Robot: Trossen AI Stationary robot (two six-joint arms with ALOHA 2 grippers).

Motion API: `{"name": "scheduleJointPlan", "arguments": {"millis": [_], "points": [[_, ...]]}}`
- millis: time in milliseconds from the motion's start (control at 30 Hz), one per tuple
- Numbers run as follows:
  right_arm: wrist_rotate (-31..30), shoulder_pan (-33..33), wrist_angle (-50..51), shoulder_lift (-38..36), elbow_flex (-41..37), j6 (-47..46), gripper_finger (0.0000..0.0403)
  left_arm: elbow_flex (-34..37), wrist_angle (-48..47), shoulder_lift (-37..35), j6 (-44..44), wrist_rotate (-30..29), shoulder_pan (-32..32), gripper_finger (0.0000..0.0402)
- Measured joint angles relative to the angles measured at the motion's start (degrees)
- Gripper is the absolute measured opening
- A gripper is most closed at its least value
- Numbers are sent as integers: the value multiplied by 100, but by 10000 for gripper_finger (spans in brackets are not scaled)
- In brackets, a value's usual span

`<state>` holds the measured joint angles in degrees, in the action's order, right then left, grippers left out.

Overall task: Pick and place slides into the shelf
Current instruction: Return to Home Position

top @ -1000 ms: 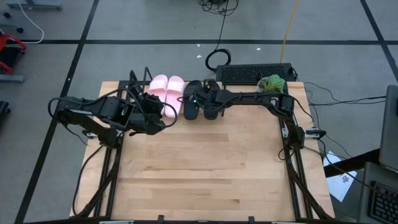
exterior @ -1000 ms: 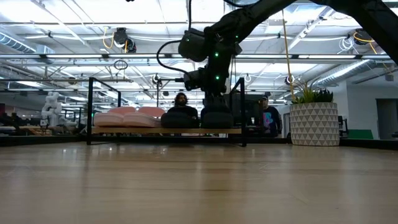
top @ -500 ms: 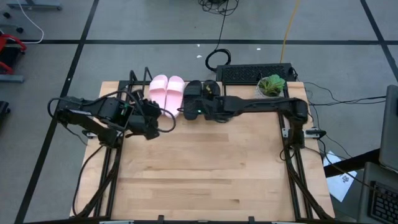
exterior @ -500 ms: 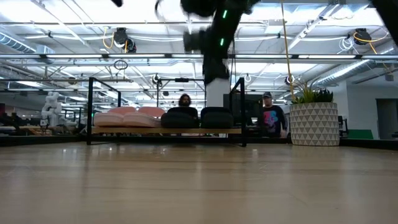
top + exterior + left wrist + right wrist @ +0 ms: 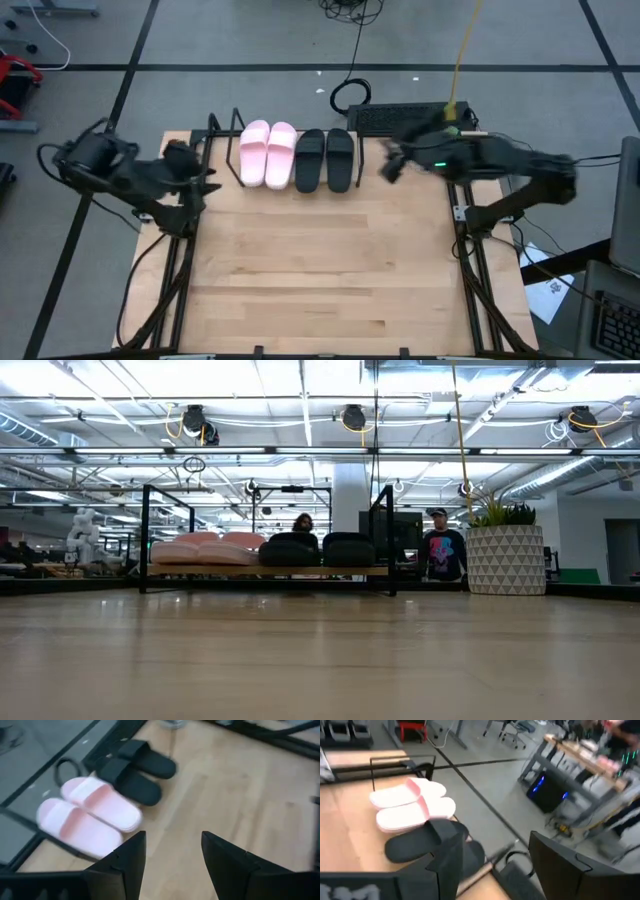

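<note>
No text, label, brand, number or sign can be read. The bright print on a person's dark shirt and the marks on a white sheet, well apart from the right claw, are too small to make out.

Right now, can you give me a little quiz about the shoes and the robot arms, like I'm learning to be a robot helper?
1. True or false: the pink slides and the black slides all sit on the shelf.
2. Which pair lies nearer the left arm? A: pink. B: black.
3. Fill in: the left jaws and the right jaws are both ____.
Key: 1 true; 2 A; 3 open.
</note>
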<state>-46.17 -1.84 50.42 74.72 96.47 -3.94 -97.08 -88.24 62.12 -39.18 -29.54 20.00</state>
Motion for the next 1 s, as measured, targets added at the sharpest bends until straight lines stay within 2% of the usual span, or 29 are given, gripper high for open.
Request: {"name": "scheduleJointPlan", "arguments": {"millis": [133,200,367,500,633,733,833,1000], "points": [[-13,-223,877,-921,-346,-912,212,77,6,-451,0,-104,714,188],[-8,-341,1038,-1443,-786,-1290,212,257,87,-732,-139,-418,1082,189],[195,-572,911,-2867,-2292,-2171,212,1341,730,-1797,-384,-1080,1856,188],[810,-653,103,-3938,-3618,-2383,212,2744,1987,-2741,-285,-1252,2219,188],[1495,-680,-1241,-4790,-4872,-1944,212,4212,4018,-3343,468,-1105,2364,189],[2062,-680,-2424,-5204,-5680,-1485,212,5096,5139,-3413,714,-870,2365,188],[2119,-680,-3336,-5453,-6380,-1365,212,5787,6038,-3372,615,-820,2288,188],[2105,-515,-3865,-5560,-6973,-1315,212,6394,7028,-3335,1103,-753,1740,189]]}}
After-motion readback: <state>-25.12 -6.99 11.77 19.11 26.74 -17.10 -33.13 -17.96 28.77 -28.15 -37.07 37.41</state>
